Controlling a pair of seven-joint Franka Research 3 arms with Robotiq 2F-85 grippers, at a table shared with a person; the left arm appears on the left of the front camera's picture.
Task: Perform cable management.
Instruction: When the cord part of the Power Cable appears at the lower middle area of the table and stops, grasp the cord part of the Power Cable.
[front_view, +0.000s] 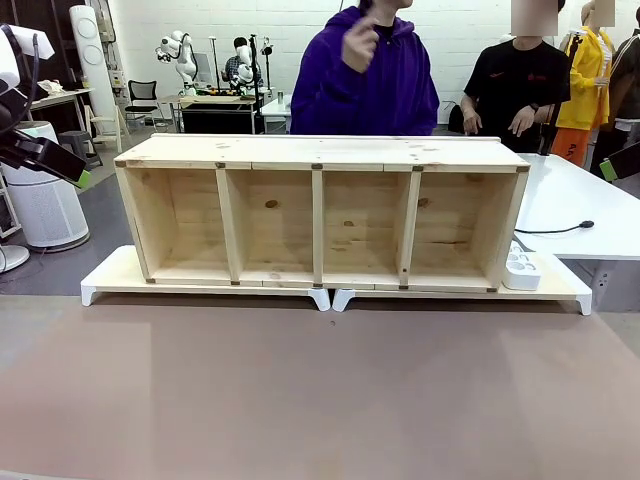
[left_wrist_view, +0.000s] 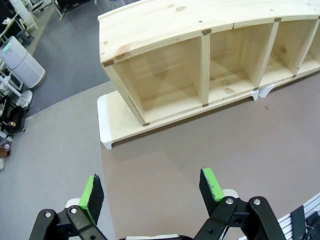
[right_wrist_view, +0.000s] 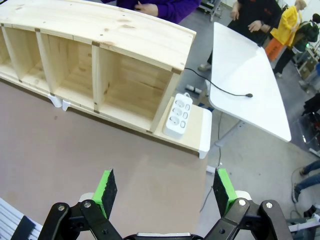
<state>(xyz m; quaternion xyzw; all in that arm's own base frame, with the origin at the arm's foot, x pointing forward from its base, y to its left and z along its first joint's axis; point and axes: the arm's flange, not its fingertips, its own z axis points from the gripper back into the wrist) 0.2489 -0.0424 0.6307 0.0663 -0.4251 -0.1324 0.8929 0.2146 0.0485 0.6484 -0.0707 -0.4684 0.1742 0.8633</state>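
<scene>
Nearest, the right gripper (right_wrist_view: 167, 190) and left gripper (left_wrist_view: 151, 189) hang empty, jaws wide apart. The thin black cable (right_wrist_view: 220, 86) lies on the white rectangular table (right_wrist_view: 250, 60) at far right. The right gripper should probably pinch it just behind the small round plug (right_wrist_view: 248, 95).

The left hand (left_wrist_view: 151, 192) hangs high over the table (left_wrist_view: 165, 165), tipped downward, its two black fingers (left_wrist_view: 80, 215) spread wide and their green pads (left_wrist_view: 211, 184) facing each other across the gap. The right hand (right_wrist_view: 165, 189) is held the same way, fingers far apart and pads turned inward, also well above the table. In the front view the left arm (front_view: 8, 60) sits raised at the picture's left edge, with one green fingertip (front_view: 80, 180) slanting down toward the middle.
</scene>
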